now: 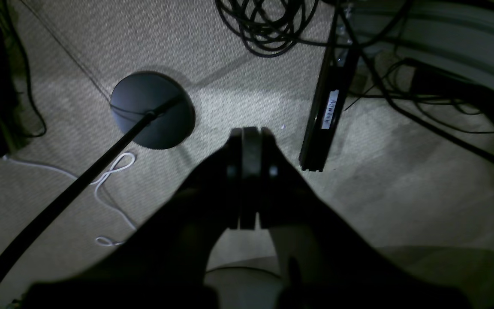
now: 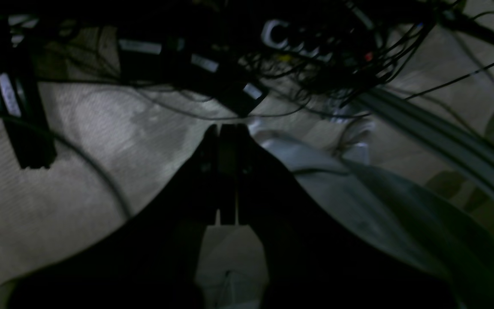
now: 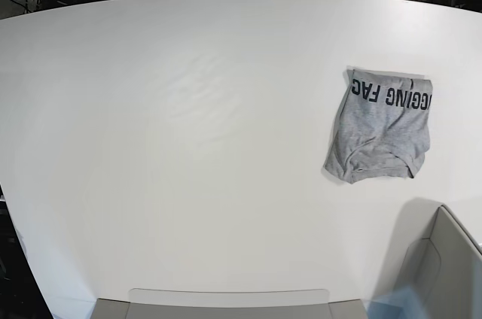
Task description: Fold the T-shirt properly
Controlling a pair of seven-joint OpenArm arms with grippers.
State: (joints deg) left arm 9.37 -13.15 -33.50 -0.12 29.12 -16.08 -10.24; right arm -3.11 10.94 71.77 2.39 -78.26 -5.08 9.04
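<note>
The white surface (image 3: 188, 146) carries one thing: the grey T-shirt (image 3: 380, 127), folded into a compact bundle at its right side, black lettering showing along the bundle's far edge, collar at the near edge.

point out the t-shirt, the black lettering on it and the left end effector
T-shirt (image 3: 380, 142), base view, plain grey middle of the folded fabric.
black lettering (image 3: 392, 95), base view, middle of the printed row along its far edge.
left end effector (image 1: 251, 133), left wrist view, tips of its closed fingers.
</note>
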